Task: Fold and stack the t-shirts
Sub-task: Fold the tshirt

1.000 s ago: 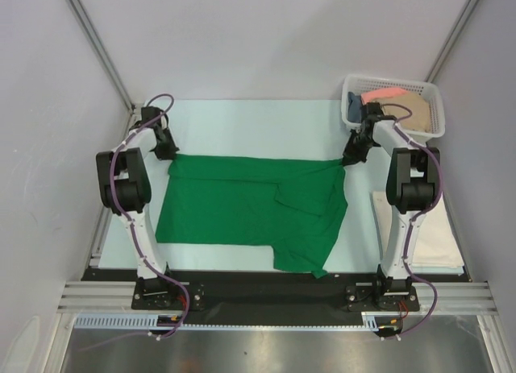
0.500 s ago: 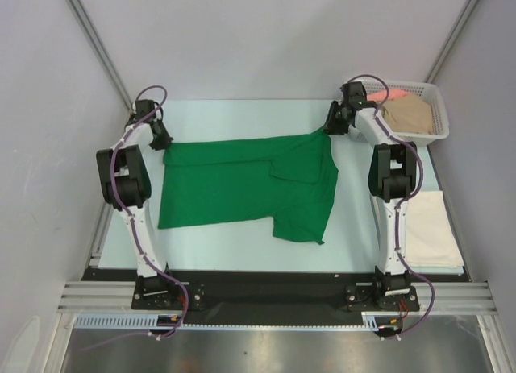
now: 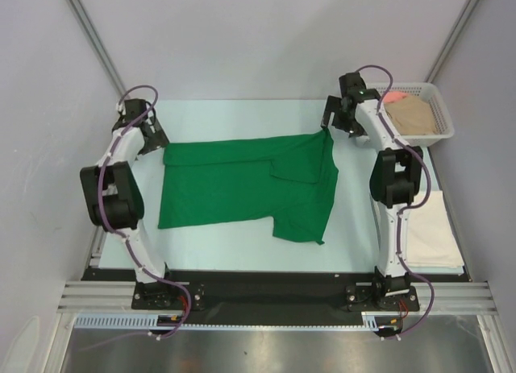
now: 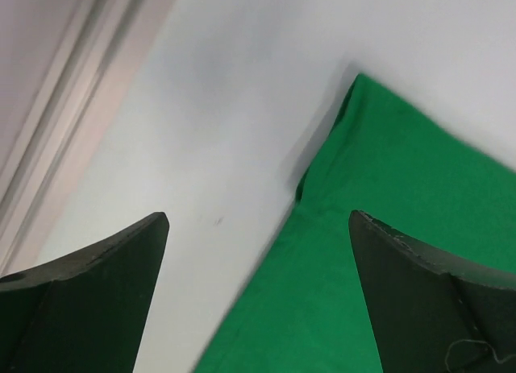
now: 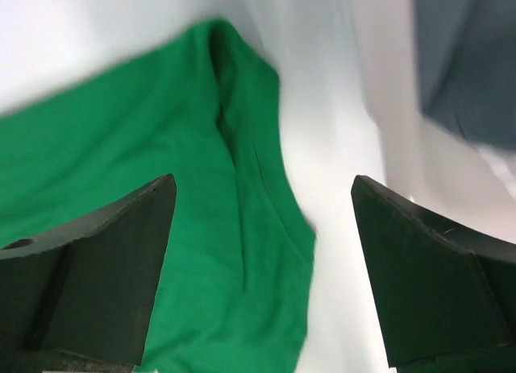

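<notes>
Both wide, empty: left end effector (image 4: 258,216), right end effector (image 5: 262,180) at green t-shirt (image 3: 242,188) far-edge corners, table (image 3: 242,115) beyond.

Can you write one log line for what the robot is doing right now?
green shirt: spread on table | left tool: open, by its far-left corner | right tool: open, by its far-right corner

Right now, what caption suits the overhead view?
Open jaws flank far corners of a bright green cloth t-shirt spread on a pale table.

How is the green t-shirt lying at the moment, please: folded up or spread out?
Spread out: the green t-shirt lies flat across the table, with only a strip doubled over along its far edge.
</notes>
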